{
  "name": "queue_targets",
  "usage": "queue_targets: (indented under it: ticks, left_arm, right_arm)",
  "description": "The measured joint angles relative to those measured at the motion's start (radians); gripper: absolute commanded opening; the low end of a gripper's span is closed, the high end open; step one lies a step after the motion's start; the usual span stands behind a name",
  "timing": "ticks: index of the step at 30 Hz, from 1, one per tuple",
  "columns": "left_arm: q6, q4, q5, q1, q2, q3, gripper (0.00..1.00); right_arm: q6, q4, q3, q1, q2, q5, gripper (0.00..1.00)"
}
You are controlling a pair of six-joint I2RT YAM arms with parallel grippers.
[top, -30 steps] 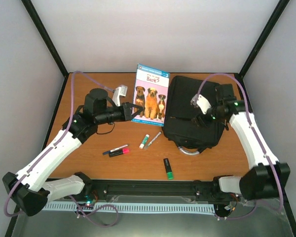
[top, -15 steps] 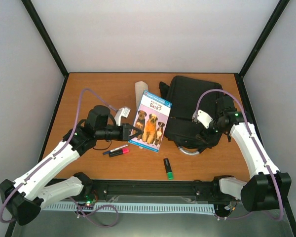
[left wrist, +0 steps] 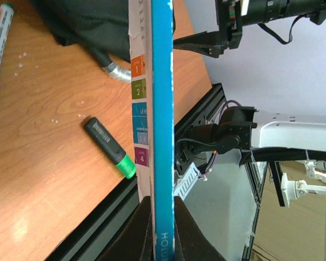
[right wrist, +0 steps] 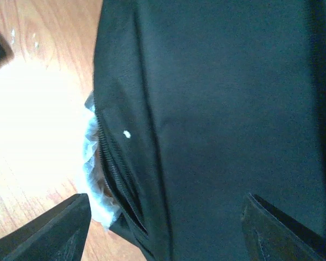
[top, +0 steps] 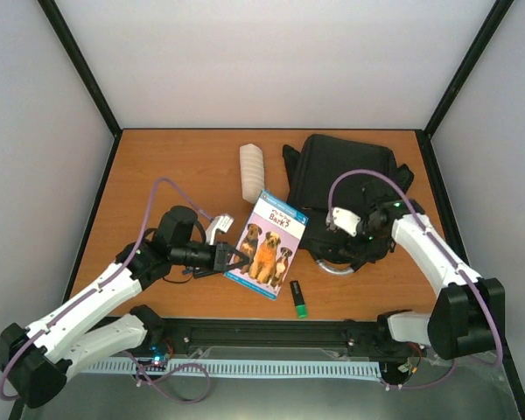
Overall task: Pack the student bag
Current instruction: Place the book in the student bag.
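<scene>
- worktop [top: 157,157]: brown wood, and it carries everything below.
- bag [top: 341,175]: big and black, lying flat right under the right end effector [top: 353,243]. its zip edge runs between the spread fingers in the right wrist view, with crinkled clear plastic showing at the opening. its grey loop handle [top: 337,267] sticks out just on the near side of that end effector.
- book [top: 267,245]: a dog picture book, tilted up off the worktop. it is pinched at its lower left edge by the left end effector [top: 236,258] and reaches away from it toward the bag.
- pouch [top: 252,172]: cream and padded, well beyond the left end effector, past the book's far corner.
- left end effector: clenched on the book, fingers [left wrist: 144,231] tight on both covers.
- right end effector [right wrist: 168,228]: released, jaws wide, grasping nothing.
- highlighter [top: 298,299]: black with a green cap, near the left end effector, just off the book's near corner.
</scene>
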Motion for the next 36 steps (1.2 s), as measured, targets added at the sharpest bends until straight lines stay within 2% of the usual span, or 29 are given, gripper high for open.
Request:
queue_targets:
  ticks: [6, 10, 14, 16, 21, 26, 31, 36]
  left_arm:
    - [-0.005, 0.005, 0.008, -0.006, 0.000, -0.037, 0.01]
    - [-0.010, 0.023, 0.008, -0.006, 0.000, -0.059, 0.01]
    - [-0.014, 0.042, 0.008, -0.006, 0.000, -0.088, 0.01]
    - [-0.018, 0.050, 0.008, -0.006, -0.002, -0.104, 0.01]
    - [-0.018, 0.056, 0.031, -0.007, -0.005, -0.123, 0.01]
    - [-0.017, 0.093, 0.060, -0.044, 0.038, -0.119, 0.01]
    - [-0.011, 0.163, 0.068, -0.146, 0.155, -0.081, 0.01]
    - [-0.019, 0.297, 0.090, -0.170, 0.314, -0.026, 0.01]
  right_arm:
    - [0.013, 0.147, -0.109, 0.102, 0.073, 0.127, 0.71]
    - [0.024, 0.259, -0.146, 0.108, 0.113, 0.207, 0.61]
    - [0.033, 0.324, -0.169, 0.109, 0.112, 0.244, 0.27]
    - [0.040, 0.337, -0.171, 0.112, 0.112, 0.246, 0.15]
    - [0.072, 0.283, -0.113, 0.114, 0.069, 0.230, 0.08]
    - [0.116, 0.209, 0.085, 0.113, 0.014, 0.201, 0.05]
    - [0.164, 0.180, 0.197, 0.113, 0.012, 0.191, 0.03]
    - [0.200, 0.154, 0.227, 0.113, 0.017, 0.186, 0.03]
